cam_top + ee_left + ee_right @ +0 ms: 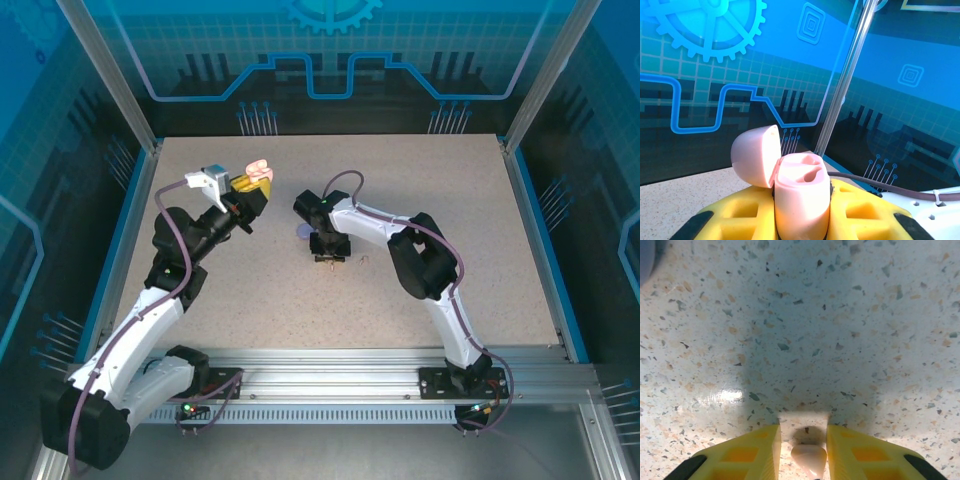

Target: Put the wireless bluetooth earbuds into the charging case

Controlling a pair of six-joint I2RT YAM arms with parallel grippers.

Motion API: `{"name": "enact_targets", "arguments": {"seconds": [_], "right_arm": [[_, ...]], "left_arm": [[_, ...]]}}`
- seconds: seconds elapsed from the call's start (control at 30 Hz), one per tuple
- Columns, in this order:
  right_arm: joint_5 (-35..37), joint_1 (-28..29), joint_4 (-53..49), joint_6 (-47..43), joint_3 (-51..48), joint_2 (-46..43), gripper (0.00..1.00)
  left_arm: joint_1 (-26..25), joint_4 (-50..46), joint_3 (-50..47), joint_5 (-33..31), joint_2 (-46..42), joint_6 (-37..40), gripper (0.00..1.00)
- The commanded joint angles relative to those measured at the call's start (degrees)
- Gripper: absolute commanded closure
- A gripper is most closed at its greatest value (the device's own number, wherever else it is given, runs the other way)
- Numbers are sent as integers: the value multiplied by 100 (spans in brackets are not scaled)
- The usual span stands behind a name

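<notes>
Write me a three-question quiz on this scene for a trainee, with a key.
1. True or false: the pink charging case held by the left gripper has its lid shut.
2. Pick one: what lies between the jaws of the right gripper? A, a black earbud. B, a pinkish-beige earbud. C, a lilac case.
3. Short answer: how many earbuds sit in the case's wells?

Key: 1, false: the lid is flipped open. 2, B. 3, zero: both wells are empty.
</notes>
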Motion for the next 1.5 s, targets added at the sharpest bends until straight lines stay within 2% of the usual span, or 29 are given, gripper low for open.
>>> {"name": "enact_targets", "arguments": {"seconds": [0.0, 0.67, 1.47], "right_arm": [[95, 131, -248, 104, 39, 157, 70], [99, 160, 3, 19, -529, -241, 67], [-58, 43, 372, -273, -867, -434, 70]], "left_arm": [[-31, 200, -71, -111, -8, -41, 100], [-48, 113, 18, -104, 58, -21, 100], [-185, -72, 195, -130, 171, 71, 100]]}}
